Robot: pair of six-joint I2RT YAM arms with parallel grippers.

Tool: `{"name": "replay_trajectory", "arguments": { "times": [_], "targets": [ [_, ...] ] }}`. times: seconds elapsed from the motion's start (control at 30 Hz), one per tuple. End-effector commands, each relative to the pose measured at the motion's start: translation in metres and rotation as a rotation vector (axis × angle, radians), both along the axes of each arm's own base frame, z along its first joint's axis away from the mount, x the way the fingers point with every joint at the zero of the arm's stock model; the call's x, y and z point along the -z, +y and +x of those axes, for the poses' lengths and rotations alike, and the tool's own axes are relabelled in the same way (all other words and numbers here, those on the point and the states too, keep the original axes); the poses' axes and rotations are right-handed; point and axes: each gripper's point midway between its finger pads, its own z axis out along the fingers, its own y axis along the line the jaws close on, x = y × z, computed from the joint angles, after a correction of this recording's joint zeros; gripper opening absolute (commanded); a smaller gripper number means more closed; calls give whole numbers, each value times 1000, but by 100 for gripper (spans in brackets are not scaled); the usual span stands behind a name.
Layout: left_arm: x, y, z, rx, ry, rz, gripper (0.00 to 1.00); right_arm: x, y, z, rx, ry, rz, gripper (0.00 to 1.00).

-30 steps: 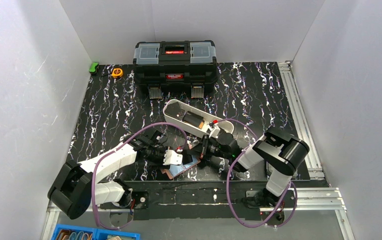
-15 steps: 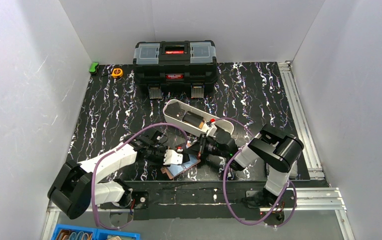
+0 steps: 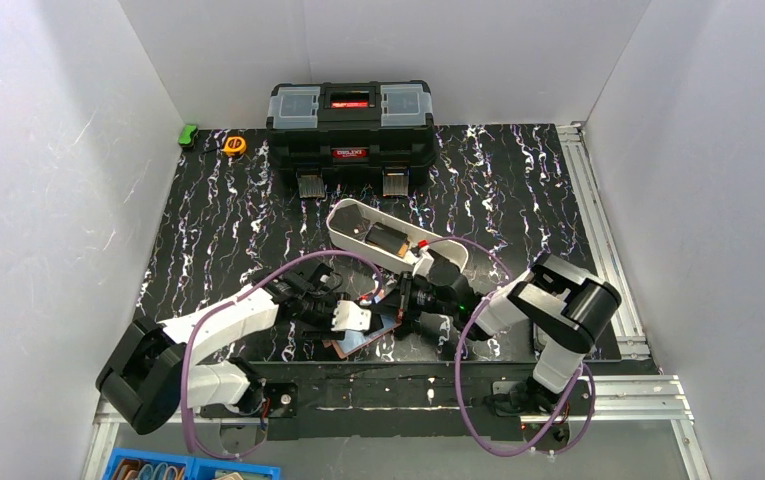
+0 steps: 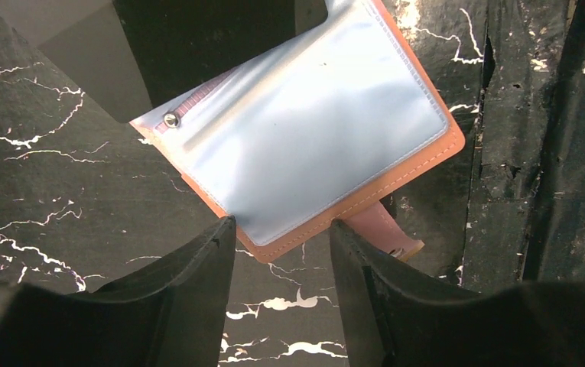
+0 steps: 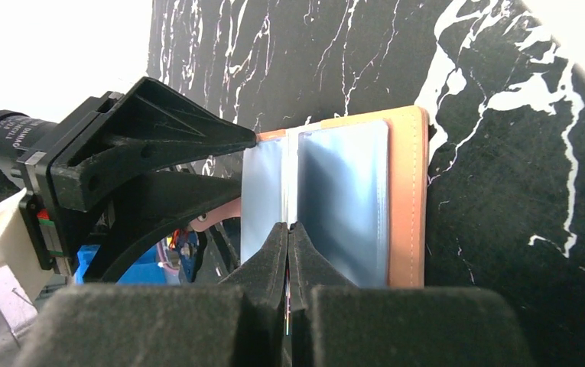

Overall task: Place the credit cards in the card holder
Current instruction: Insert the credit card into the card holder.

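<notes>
One card holder [image 4: 327, 145] is lying open just ahead of the left gripper [image 4: 281, 224], whose fingers are standing spread either side of its near corner, gripping nothing. At the centre fold the right gripper [image 5: 288, 228] is pressing its tips together; whether a sleeve [image 5: 342, 199] is pinched, I cannot tell. No card is showing in either grip, so readying a pocket seems the step; next comes fetching a card and sliding it in.

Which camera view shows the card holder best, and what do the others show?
The left wrist view: the open card holder lies almost whole there, with clear sleeve, orange edge and snap tab. The right wrist view shows it at a flat angle, partly hidden. The top view shows only a small piece.
</notes>
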Motion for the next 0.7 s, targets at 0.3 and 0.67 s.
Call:
{"name": "replay_trajectory", "arguments": {
  "times": [0.3, 0.67],
  "targets": [
    [6, 3, -7, 3, 10, 25, 42, 12, 7, -1, -67, 7, -123, 1],
    [7, 6, -3, -26, -6, 37, 44, 17, 4, -2, -91, 10, -203, 5]
  ]
}}
